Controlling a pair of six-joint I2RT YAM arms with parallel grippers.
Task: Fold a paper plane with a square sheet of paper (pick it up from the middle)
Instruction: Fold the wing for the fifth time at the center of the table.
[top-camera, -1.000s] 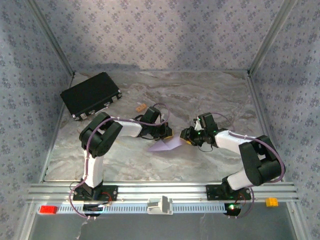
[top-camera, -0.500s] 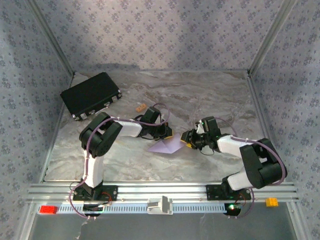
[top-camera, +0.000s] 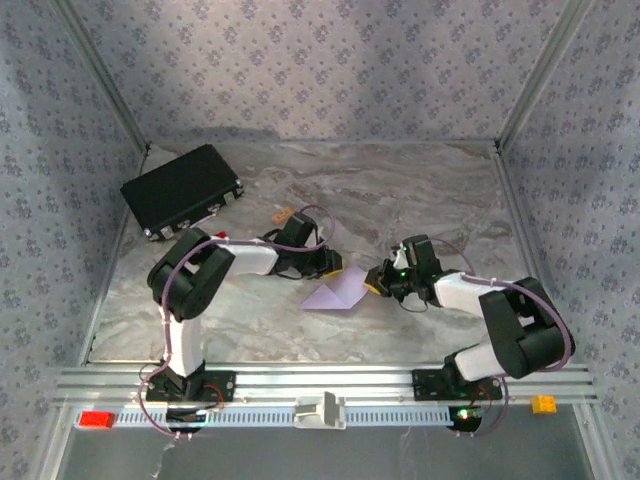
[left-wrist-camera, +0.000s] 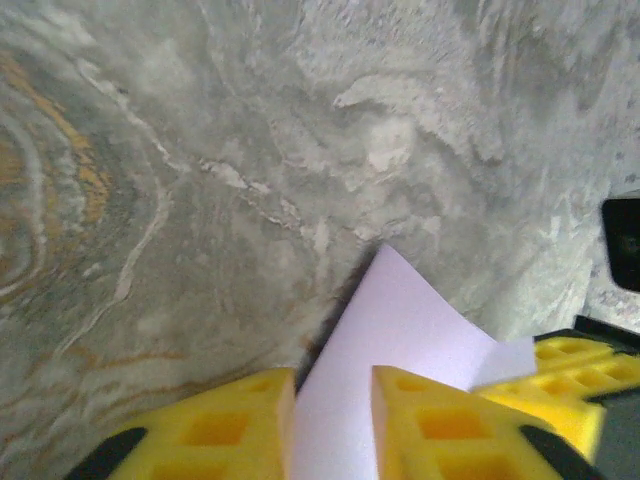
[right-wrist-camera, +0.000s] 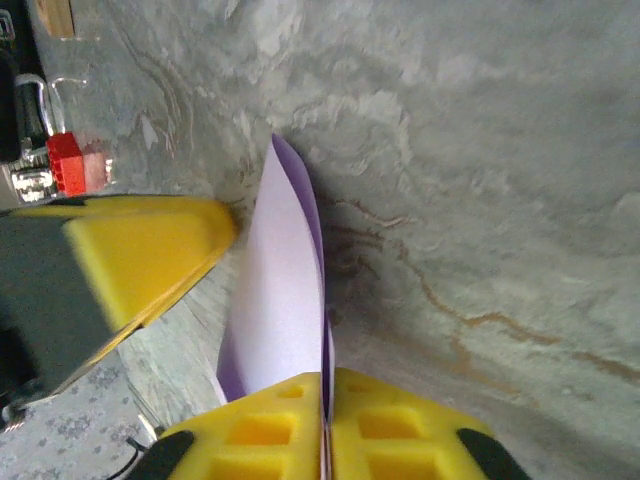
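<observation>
One lilac sheet of paper (top-camera: 335, 293) between two sets of fingers, mid-tabletop (top-camera: 420, 190).
The sheet (partly folded, one flap raised) lies between the arms. The right fingers (right-wrist-camera: 400, 425) are pressed together, pinching its edge. The left fingers (left-wrist-camera: 215, 425) stand slightly apart over its opposite corner, not clamped on it. One black case (top-camera: 182, 190) sits at the back left, one tan block (top-camera: 283, 214) just behind the left arm.

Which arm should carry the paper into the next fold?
Right, likely. The right jaws are shut on the paper; the left jaws stand apart, paper between them.
</observation>
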